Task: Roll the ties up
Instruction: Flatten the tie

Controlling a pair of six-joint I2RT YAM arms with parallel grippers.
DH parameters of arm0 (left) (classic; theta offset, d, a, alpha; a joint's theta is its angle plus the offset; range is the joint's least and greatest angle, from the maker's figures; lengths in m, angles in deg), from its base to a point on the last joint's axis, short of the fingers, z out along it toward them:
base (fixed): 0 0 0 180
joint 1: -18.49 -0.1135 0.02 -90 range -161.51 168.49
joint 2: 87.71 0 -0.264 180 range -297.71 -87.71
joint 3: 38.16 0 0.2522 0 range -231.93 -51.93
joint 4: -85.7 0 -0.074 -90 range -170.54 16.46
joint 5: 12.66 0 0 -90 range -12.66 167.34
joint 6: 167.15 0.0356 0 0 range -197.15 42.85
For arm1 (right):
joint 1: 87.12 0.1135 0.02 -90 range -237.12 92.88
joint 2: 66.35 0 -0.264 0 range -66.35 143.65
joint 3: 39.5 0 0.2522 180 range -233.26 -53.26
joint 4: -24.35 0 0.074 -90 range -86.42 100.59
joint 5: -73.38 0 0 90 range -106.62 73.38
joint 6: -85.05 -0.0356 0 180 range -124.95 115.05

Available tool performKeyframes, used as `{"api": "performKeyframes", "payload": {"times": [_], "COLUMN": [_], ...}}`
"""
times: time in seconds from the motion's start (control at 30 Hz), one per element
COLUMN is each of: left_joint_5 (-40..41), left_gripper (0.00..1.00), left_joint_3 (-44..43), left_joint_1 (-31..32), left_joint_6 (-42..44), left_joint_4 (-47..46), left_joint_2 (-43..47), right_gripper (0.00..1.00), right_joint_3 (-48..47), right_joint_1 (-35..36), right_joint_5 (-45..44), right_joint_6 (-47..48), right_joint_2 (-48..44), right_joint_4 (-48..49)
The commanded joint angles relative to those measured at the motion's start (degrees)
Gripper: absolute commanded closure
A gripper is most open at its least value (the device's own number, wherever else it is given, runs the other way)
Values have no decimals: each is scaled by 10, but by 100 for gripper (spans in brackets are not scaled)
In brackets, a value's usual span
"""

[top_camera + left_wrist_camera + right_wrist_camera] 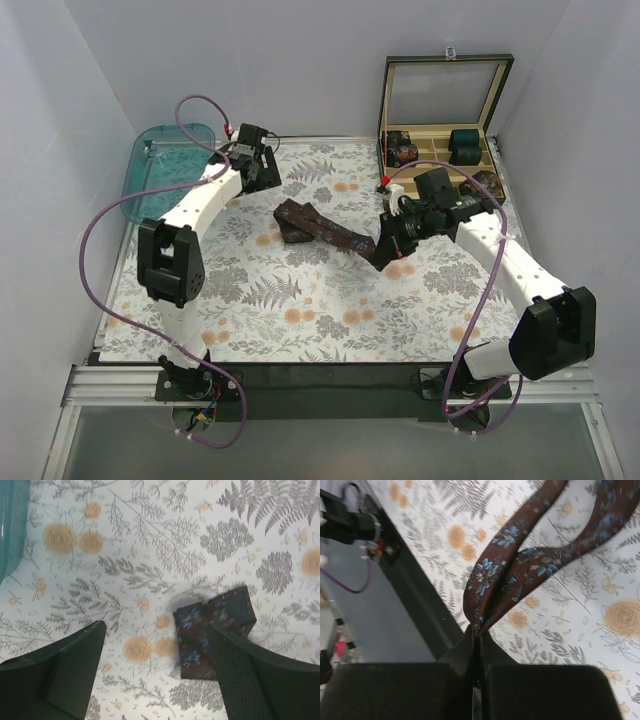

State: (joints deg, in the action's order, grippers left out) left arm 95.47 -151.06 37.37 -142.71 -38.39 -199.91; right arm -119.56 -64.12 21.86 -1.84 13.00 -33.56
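Observation:
A dark brown tie (325, 230) with small blue flowers lies as a strip across the middle of the floral cloth. Its folded far end (210, 630) shows in the left wrist view. My right gripper (385, 255) is shut on the tie's near end and holds it lifted off the cloth; the fabric (505, 575) loops up out of the closed jaws. My left gripper (268, 172) is open and empty, hovering above the cloth at the back left, with the tie's folded end below its right finger (250, 675).
A wooden box (440, 130) with its lid raised stands at the back right and holds dark teal rolled bundles (465, 145). A teal plastic tray (165, 165) sits at the back left. The black table edge (330, 375) runs along the front.

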Motion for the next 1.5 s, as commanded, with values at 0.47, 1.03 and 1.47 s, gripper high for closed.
{"api": "performKeyframes", "payload": {"times": [0.47, 1.03, 1.47], "left_joint_5": [-200, -120, -268], "left_gripper": [19, 13, 15], "left_joint_3": [467, 592, 575], "left_joint_1": [52, 121, 122], "left_joint_6": [26, 279, 373], "left_joint_4": [-330, -767, -938], "left_joint_2": [293, 177, 77], "right_gripper": [99, 99, 99], "right_joint_3": [-356, -309, -267], "right_joint_1": [-33, -33, -34], "right_joint_5": [168, 215, 251], "right_joint_6": [-153, -202, -236], "right_joint_2": [72, 50, 38], "right_joint_4": [0, 59, 94]}}
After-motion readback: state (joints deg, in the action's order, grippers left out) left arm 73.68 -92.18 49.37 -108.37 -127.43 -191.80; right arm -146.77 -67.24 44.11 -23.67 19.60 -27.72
